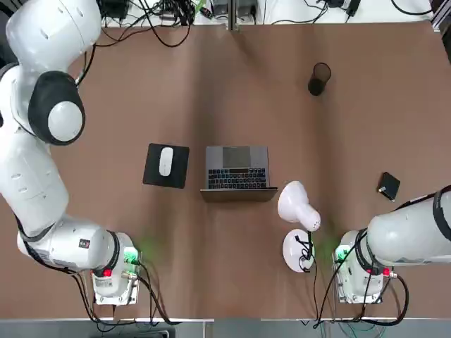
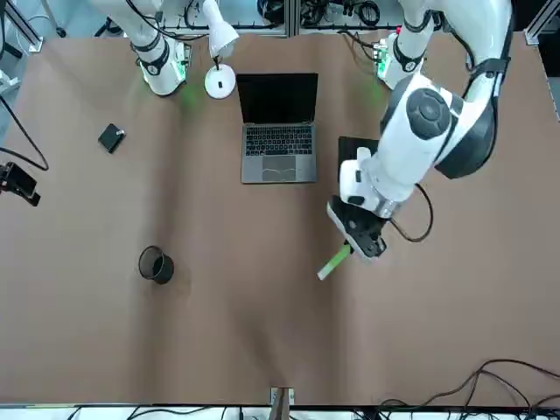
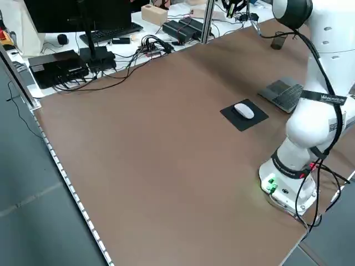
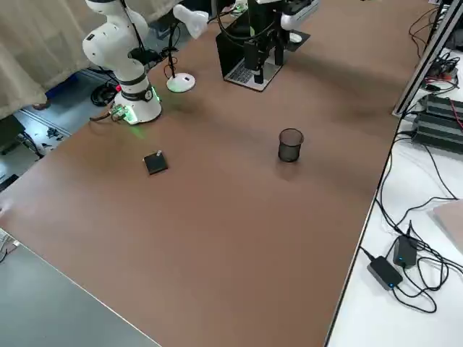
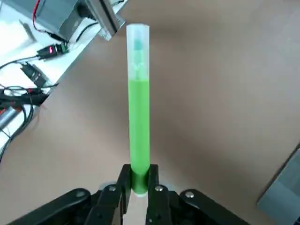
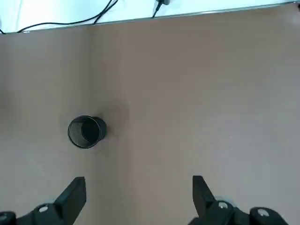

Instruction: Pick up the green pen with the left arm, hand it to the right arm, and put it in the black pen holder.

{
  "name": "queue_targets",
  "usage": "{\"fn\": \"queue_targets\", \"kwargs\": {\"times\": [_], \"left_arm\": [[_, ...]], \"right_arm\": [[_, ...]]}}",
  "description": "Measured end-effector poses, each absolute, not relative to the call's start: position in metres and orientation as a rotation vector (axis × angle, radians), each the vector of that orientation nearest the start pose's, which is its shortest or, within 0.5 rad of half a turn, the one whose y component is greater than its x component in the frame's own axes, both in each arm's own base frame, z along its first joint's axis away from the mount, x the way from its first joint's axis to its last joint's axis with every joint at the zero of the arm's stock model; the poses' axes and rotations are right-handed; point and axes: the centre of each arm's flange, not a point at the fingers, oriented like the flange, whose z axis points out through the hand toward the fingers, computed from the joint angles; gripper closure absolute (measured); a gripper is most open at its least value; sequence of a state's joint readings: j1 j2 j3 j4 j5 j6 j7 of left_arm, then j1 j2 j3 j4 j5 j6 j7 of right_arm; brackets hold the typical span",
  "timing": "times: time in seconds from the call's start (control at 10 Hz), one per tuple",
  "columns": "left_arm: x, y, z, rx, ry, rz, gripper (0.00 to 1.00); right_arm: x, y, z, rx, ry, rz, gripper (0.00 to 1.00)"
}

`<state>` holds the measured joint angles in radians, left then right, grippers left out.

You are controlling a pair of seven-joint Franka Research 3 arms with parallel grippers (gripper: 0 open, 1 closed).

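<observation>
In the front view, right of centre, our left gripper (image 2: 351, 251) has the green pen (image 2: 334, 262) pinched up off the table, one end poking out toward the lower left. The black pen holder (image 2: 156, 265) stands upright at left of centre, and our right gripper (image 2: 33, 198) is out at the left edge.

In the left wrist view, the two fingers are closed on one end of the pen, at lower middle, and the rest rises toward the top of the frame.

In the right wrist view, the fingers at lower left and lower right stand wide apart with nothing between them; the holder lies left of centre.

In the top view the pen is perhaps the green sliver at the upper edge, though we can't be sure.

We judge the pick done and the handover next: we should bring the two grippers together and close the right on the pen's free end before the left lets go.
</observation>
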<state>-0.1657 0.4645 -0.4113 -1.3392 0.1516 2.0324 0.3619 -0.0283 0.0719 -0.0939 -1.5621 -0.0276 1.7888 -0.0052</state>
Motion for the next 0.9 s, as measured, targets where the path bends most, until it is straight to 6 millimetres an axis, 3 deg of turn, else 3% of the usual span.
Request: {"fn": "queue_targets", "kwargs": {"times": [0.5, 0.9], "left_arm": [[0.597, -0.395, 0.519, -2.748, 1.602, -0.456, 0.82], [0.56, -0.464, 0.523, -2.623, 1.703, -0.508, 0.82]], "right_arm": [[0.594, -0.068, 0.605, -3.172, 0.164, -0.235, 0.0], [0.595, -0.069, 0.606, -3.172, 0.17, -0.242, 0.0]]}}
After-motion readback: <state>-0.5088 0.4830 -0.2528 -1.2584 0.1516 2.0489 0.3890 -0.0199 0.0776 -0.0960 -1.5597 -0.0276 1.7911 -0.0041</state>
